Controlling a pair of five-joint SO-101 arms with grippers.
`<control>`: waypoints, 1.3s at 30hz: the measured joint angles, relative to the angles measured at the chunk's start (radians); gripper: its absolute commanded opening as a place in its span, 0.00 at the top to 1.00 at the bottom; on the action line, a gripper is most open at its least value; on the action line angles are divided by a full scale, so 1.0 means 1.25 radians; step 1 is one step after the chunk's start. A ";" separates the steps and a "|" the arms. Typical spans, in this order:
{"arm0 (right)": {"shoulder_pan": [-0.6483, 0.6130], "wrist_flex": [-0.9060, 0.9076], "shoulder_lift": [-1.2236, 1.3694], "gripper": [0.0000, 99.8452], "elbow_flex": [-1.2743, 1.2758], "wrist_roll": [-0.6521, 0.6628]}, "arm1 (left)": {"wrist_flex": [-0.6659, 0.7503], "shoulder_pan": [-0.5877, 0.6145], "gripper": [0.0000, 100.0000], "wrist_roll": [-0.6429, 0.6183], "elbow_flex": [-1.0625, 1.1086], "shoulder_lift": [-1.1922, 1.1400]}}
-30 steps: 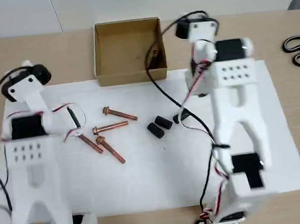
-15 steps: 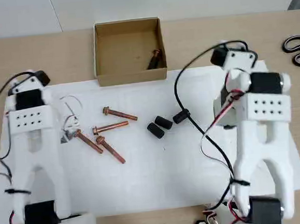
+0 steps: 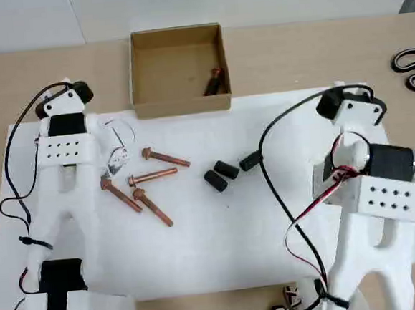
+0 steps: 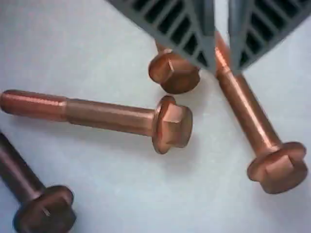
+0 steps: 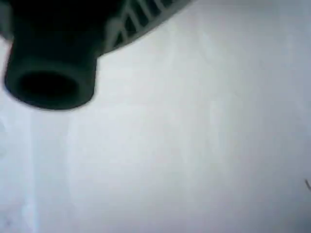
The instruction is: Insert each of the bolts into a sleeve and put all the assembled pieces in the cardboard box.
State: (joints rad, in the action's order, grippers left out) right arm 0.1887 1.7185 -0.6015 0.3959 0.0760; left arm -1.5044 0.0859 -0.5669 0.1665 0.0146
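So the left gripper [image 4: 221, 65] hangs right over the cluster of four copper bolts [image 3: 152, 176] on the white mat [image 3: 222, 247]. Its jaws are just a crack apart and lined up along the shank of one bolt [image 4: 252, 126], so I'd guess it's picking that one out, not clamped on it yet. The right gripper [image 5: 104, 26] looks closed on a black sleeve [image 5: 48, 73], holding it above a bare patch of mat on the right side. The open bore faces the wrist camera, which makes sense to me: park the sleeve in the air with the hole exposed so a bolt can be pushed in. Three more sleeves [image 3: 226, 169] lie loose mid-mat, just right of the bolts and well apart from either gripper. The cardboard box [image 3: 182, 107] sits at the mat's far edge with one finished bolt-and-sleeve piece [image 3: 216, 81] in its right corner, so roughly one done, four to go.
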 measured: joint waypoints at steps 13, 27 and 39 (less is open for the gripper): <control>0.006 -0.018 -0.027 1.00 0.027 0.000 | -0.025 0.000 0.85 0.000 0.000 0.000; 0.006 -0.018 -0.027 1.00 0.027 0.000 | -0.016 0.000 0.85 0.001 0.054 0.000; 0.006 -0.018 -0.027 1.00 0.027 0.000 | 0.058 0.000 0.85 -0.002 0.137 0.000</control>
State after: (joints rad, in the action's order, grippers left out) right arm 0.1964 1.6955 -0.6352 0.4296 0.0760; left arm -1.4323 0.0859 -0.5700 0.3383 0.0146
